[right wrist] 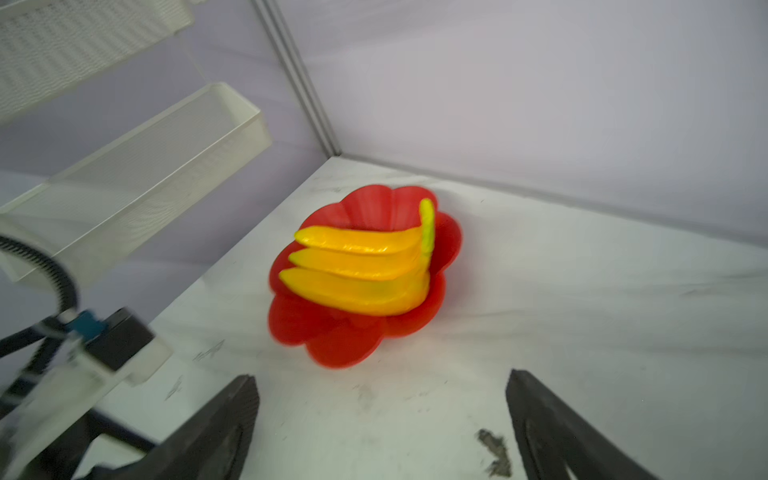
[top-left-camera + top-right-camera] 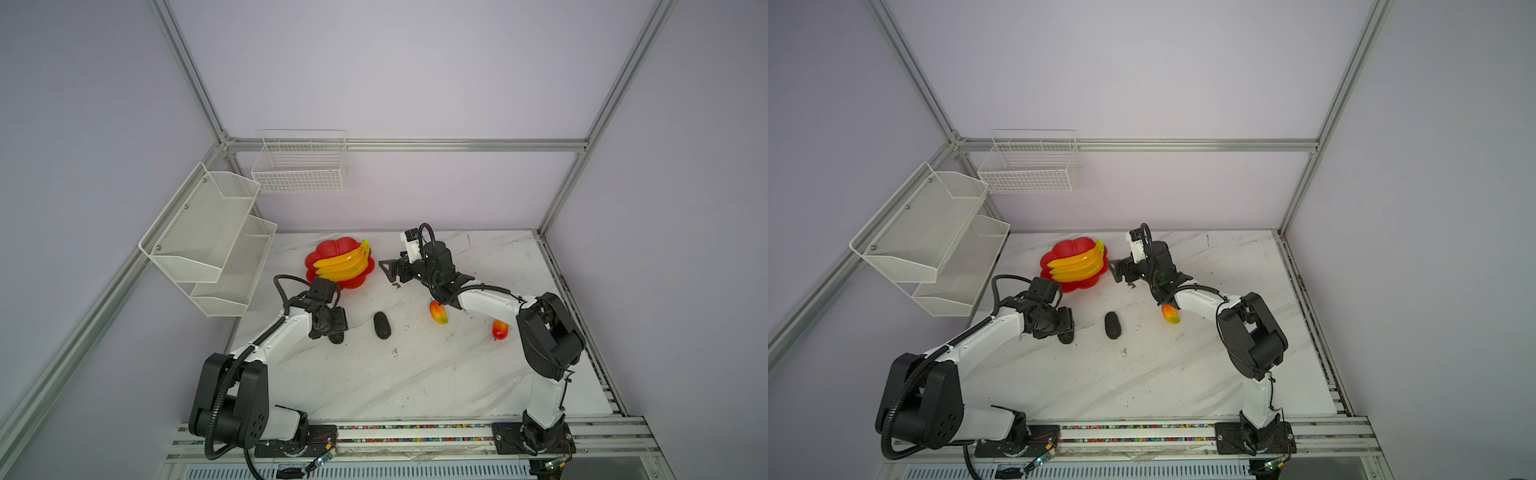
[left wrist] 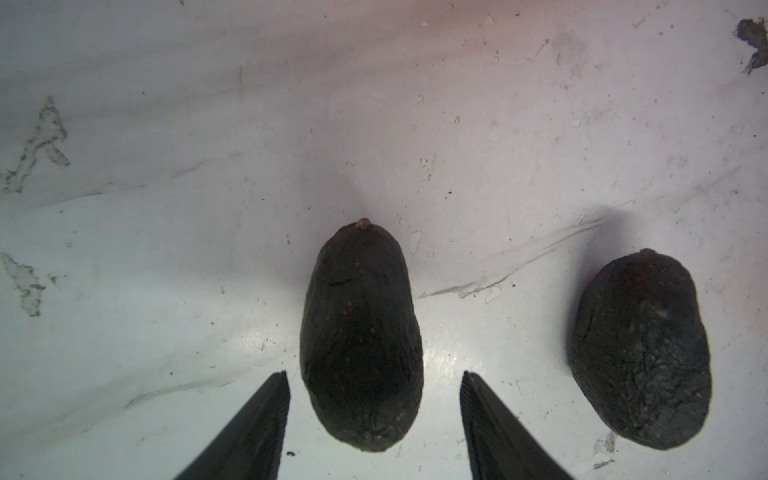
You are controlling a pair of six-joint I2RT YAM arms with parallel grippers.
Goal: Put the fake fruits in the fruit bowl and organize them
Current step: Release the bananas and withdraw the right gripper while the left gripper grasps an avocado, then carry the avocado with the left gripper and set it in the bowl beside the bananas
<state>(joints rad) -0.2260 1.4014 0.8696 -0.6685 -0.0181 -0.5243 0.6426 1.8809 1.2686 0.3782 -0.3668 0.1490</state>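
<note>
**Bananas in the bowl, four pieces out on the surface**

The fruit bowl (image 2: 328,249) sits at the far-left part of the surface (image 2: 415,374). It holds the banana bunch (image 2: 343,264), which lies across it with its stem end over the rim.

Left pincer (image 3: 374,374): fingers apart, straddling the first dark oval (image 3: 361,332), which lies on the surface with a gap on each side. The second dark oval (image 3: 642,353) lies just beside it.

Right pincer (image 1: 382,374): fingers wide apart over bare surface, near the bowl and facing it.

One mango piece (image 2: 438,312) and the other mango piece (image 2: 500,329) lie by the right arm, well apart from the bowl.
</note>
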